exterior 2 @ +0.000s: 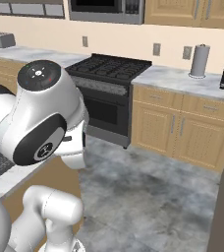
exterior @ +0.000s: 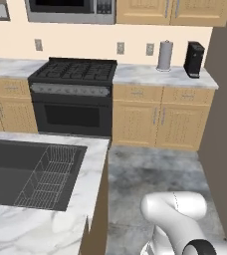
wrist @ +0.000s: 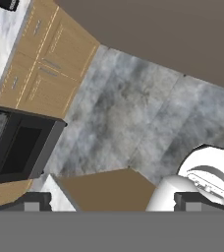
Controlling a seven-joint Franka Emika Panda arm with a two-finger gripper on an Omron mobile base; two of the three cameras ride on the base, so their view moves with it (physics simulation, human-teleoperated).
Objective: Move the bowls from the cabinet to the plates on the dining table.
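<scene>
Inside the sink, a wire rack

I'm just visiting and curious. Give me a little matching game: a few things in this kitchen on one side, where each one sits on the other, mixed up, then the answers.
Things:
1. Paper towel roll
2. Microwave
3. Dish rack
4. Toaster

Places:
A. inside the dark sink
B. on the far counter, at the left end in the right base view
C. above the black stove
D. on the counter right of the stove, beside a black appliance

Pairs: 1-D, 2-C, 3-A, 4-B
</scene>
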